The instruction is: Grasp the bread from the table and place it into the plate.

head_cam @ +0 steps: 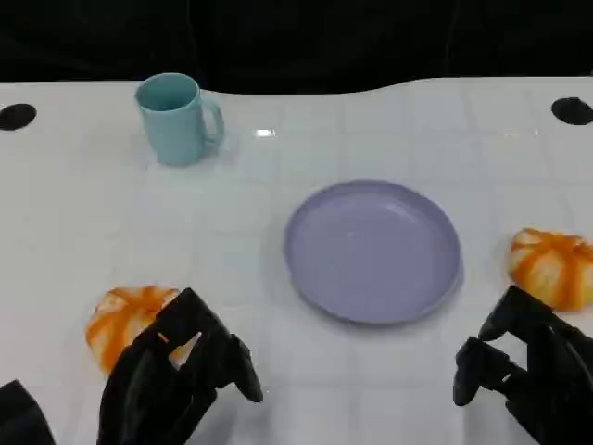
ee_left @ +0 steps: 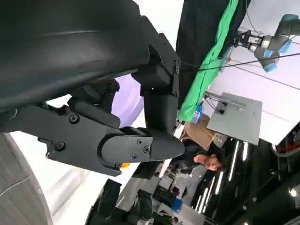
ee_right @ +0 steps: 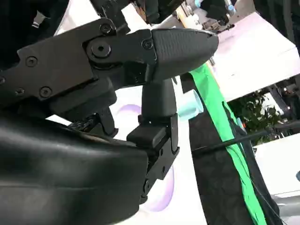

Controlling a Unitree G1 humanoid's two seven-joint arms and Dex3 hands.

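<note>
The left hand [head_cam: 176, 380] sits at the near-left edge of the worktop [head_cam: 83, 213], fingers parted and curved, holding nothing; its knuckles overlap the near side of a bread roll [head_cam: 125, 320], though contact cannot be told. The right hand [head_cam: 523, 366] waits at the near-right edge, likewise parted and holding nothing, just short of a second bread roll [head_cam: 553, 266] by the right edge. Between the two rolls lies the lilac plate [head_cam: 372, 250], bare, near the middle. A teal mug [head_cam: 178, 119] stands well apart toward the far-left.

The rolls look light, soft and rounded, with a glazed crust that may be slightly slick. A gentle wrap across the widest part, fingers on opposite sides, should hold without crushing.
</note>
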